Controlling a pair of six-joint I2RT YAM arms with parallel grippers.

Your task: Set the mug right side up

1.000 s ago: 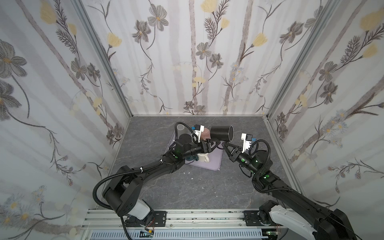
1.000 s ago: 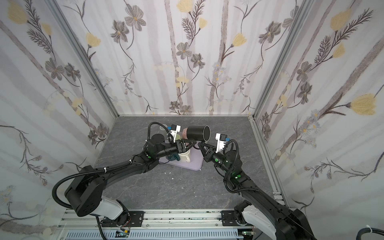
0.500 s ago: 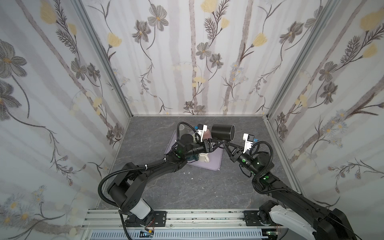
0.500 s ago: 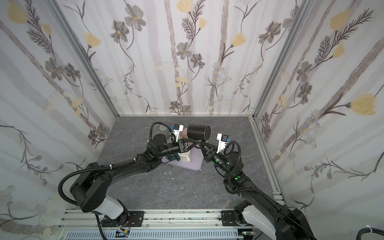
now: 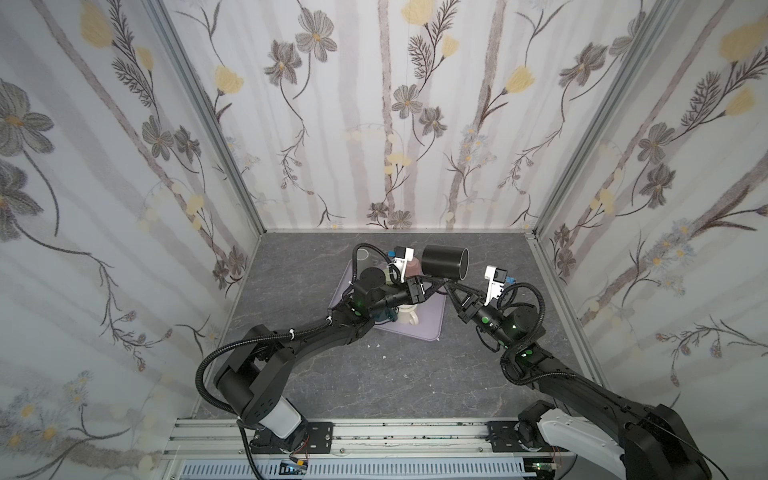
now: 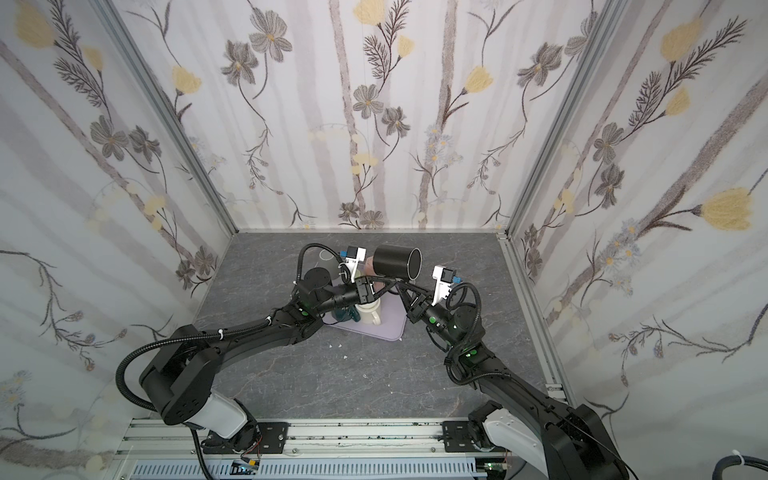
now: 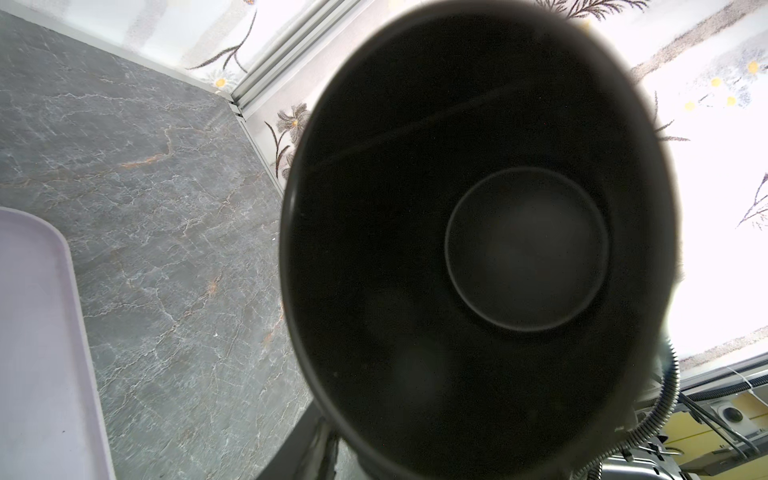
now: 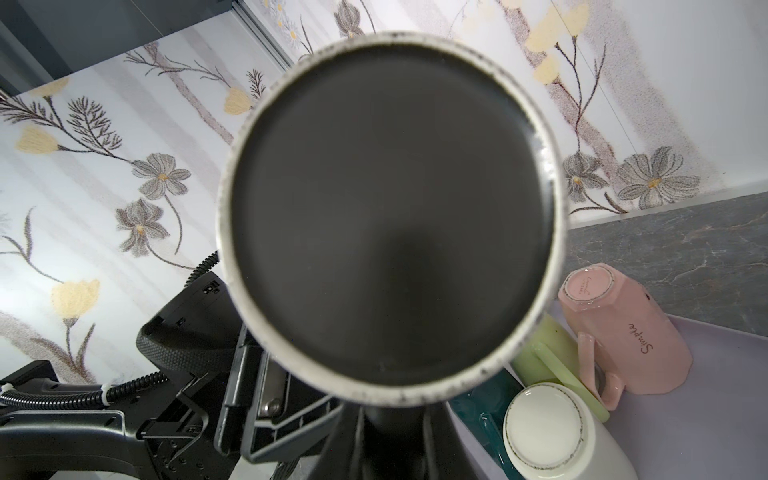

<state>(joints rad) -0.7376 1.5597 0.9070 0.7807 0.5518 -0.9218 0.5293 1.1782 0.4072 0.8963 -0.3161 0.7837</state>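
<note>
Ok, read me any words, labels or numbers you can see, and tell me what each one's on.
"Simple": script on the side of the pink mug.
Small script on its base: too small to read.
The black mug and the white mug show no text.
In both top views nothing is readable.

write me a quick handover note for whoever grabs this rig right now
Grip: the right tool is shut on the black mug and holds it in the air on its side, near the tray. The left tool sits right beside it under the mug; whether it grips is unclear.
Done: mug lifted and tipped halfway.
Left: turn it mouth up, set it down, let go.
</note>
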